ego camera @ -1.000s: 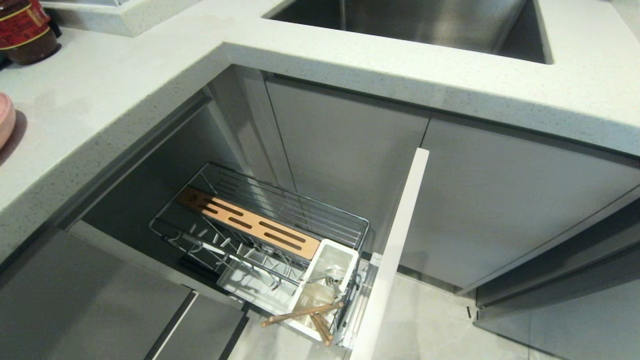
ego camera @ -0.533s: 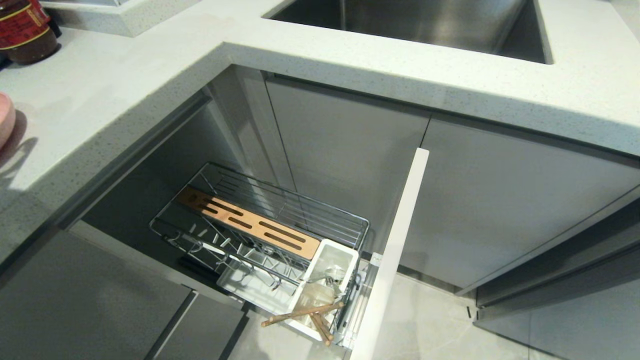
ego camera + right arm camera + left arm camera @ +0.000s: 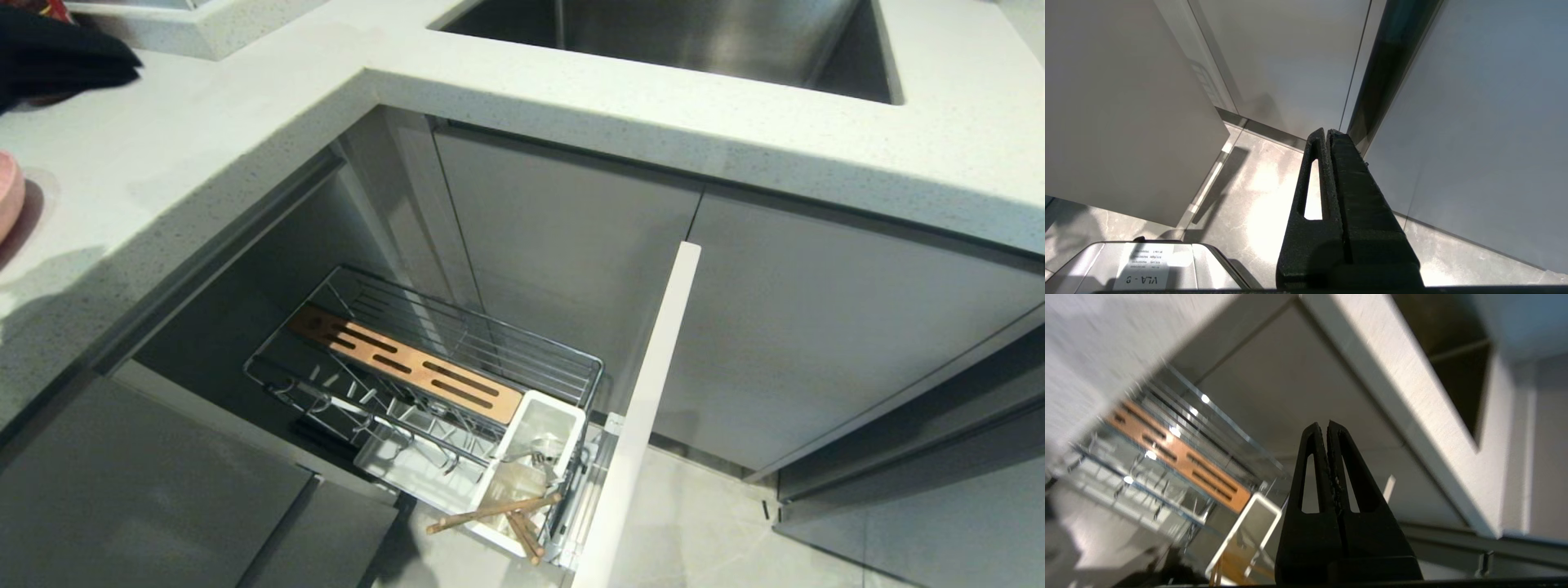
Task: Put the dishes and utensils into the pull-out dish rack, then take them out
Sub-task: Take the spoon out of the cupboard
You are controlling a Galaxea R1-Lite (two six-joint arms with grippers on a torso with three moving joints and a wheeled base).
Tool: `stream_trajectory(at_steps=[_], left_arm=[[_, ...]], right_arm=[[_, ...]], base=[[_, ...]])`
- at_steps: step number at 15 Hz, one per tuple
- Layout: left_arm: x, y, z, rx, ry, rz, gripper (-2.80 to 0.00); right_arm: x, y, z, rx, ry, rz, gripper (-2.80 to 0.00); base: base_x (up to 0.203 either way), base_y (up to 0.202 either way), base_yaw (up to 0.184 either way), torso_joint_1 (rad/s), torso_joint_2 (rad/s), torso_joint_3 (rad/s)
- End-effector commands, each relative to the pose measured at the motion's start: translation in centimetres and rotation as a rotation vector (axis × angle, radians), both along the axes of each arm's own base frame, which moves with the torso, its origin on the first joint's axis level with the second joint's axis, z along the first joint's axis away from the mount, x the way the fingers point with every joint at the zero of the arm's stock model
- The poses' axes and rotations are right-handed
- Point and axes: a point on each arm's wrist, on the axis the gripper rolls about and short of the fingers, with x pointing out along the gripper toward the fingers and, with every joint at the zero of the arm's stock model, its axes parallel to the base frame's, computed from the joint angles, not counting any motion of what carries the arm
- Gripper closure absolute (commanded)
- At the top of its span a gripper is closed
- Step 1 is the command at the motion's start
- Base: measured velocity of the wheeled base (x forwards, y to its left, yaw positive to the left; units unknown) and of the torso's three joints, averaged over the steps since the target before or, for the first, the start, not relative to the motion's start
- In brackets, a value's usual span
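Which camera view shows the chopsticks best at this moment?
The head view: the chopsticks show sharply, resting in the white cutlery cup of the pull-out dish rack, ends poking over its rim. The left wrist view shows the cup only blurred, with the chopsticks not clearly made out. The right wrist view shows no chopsticks.

Black, tapered, slotted fingers (image 3: 1314,465) with rough-textured inner faces on both grippers.

The countertop (image 3: 571,90) is showing off-white with tiny dark speckles, and the cabinet fronts (image 3: 563,253) are looking plain grey. The rack (image 3: 457,343) is gleaming chrome, its wood strip (image 3: 404,367) glowing orange-tan with dark slots just beside the matte black fingers (image 3: 1314,465). The cutlery cup (image 3: 539,433) is sitting white, chopsticks (image 3: 498,510) pale brown.
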Motion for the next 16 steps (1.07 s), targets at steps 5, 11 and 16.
stream_trajectory(at_steps=[5, 11, 16], left_arm=[[3.9, -8.0, -7.2, 0.173, 0.251, -0.031, 0.00], [4.7, -11.2, -12.8, 0.207, 0.437, -0.031, 0.00], [4.9, -12.5, -15.1, 0.214, 0.519, -0.022, 0.00]], right_arm=[[0.0, 0.0, 0.0, 0.000, 0.000, -0.002, 0.00], [0.0, 0.0, 0.0, -0.001, 0.000, 0.000, 0.00], [0.0, 0.0, 0.0, 0.000, 0.000, -0.001, 0.00]], base=[[0.000, 0.000, 0.000, 0.000, 0.00, 0.000], [0.000, 0.000, 0.000, 0.000, 0.00, 0.000], [0.000, 0.000, 0.000, 0.000, 0.00, 0.000]])
